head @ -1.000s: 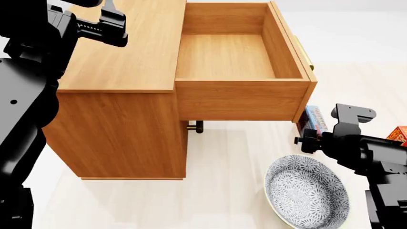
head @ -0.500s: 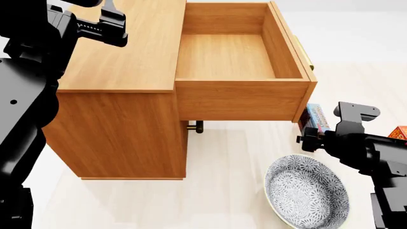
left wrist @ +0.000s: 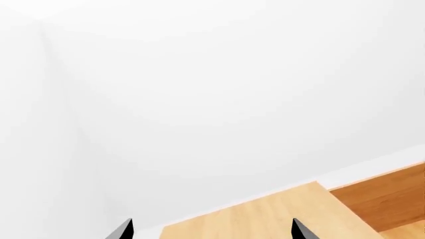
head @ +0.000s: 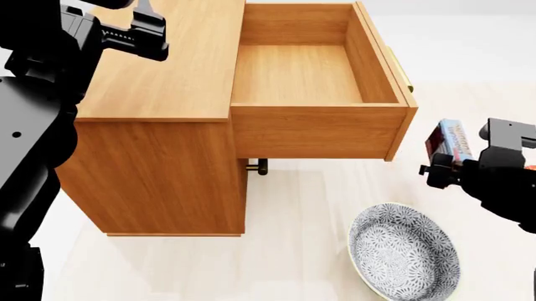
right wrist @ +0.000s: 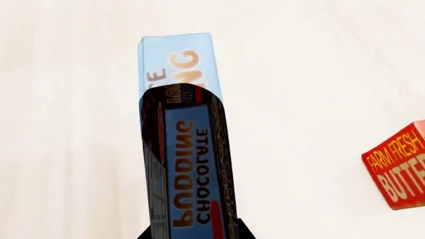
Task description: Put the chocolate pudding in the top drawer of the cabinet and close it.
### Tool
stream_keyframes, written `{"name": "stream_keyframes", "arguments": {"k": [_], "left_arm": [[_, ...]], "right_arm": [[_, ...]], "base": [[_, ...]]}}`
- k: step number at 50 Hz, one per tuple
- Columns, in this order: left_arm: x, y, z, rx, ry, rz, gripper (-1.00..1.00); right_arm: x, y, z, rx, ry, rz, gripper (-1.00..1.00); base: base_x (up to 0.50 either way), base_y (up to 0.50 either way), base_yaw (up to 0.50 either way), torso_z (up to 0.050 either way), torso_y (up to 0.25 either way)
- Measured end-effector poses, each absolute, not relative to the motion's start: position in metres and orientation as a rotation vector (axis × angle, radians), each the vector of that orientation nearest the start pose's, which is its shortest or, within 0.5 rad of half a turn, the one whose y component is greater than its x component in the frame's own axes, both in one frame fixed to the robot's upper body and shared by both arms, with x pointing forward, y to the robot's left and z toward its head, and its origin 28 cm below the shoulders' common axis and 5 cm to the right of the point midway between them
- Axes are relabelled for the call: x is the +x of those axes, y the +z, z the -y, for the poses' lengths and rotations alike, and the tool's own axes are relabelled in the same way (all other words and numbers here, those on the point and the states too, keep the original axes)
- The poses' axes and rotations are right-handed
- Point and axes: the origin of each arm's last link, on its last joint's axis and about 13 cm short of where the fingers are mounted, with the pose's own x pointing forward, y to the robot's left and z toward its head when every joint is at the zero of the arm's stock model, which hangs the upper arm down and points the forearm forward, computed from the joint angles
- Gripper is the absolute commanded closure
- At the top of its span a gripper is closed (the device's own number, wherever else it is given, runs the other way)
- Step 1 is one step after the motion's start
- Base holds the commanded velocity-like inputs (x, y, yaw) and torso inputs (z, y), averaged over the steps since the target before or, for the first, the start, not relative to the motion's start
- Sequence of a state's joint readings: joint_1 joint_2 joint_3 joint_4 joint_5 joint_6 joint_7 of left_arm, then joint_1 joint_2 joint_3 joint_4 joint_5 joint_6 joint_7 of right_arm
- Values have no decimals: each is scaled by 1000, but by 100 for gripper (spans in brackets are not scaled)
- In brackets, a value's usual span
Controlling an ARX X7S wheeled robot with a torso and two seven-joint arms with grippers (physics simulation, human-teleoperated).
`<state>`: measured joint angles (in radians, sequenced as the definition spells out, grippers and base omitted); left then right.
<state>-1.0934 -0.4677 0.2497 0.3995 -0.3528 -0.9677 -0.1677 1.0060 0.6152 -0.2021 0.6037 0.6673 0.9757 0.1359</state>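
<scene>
The chocolate pudding (head: 449, 140), a thin dark red-brown and blue box, is lifted off the floor in my right gripper (head: 456, 164), just right of the top drawer's front. In the right wrist view the box (right wrist: 186, 149) stands on edge between the black fingers (right wrist: 149, 233), which are shut on it. The top drawer (head: 295, 75) of the cabinet (head: 159, 157) is pulled fully open and empty; its brass handle (head: 403, 78) shows on the right side. My left gripper (head: 142, 31) hovers over the cabinet's top at the far left, open, its fingertips (left wrist: 124, 230) spread wide.
A patterned grey bowl (head: 403, 254) lies on the pale floor at the front right, below my right arm. A red-orange butter box (right wrist: 398, 167) lies on the floor near the pudding. The lower drawer's handle (head: 256, 166) shows under the open drawer.
My right gripper has risen and moved right with the pudding box, lifting it off the floor beside the drawer front. The left arm has not moved.
</scene>
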Motion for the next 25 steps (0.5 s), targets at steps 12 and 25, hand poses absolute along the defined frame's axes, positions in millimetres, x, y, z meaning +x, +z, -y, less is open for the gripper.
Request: {"name": "stream_keyframes", "arguments": {"k": [12, 25], "left_arm": [[294, 319, -253, 323, 11, 423, -100], [294, 319, -253, 318, 3, 427, -100]], "right_arm": [[323, 200, 271, 111, -300, -490, 100], [316, 243, 268, 70, -289, -396, 100]], "base": [[0, 0, 0, 0, 0], [0, 0, 0, 0, 0]]}}
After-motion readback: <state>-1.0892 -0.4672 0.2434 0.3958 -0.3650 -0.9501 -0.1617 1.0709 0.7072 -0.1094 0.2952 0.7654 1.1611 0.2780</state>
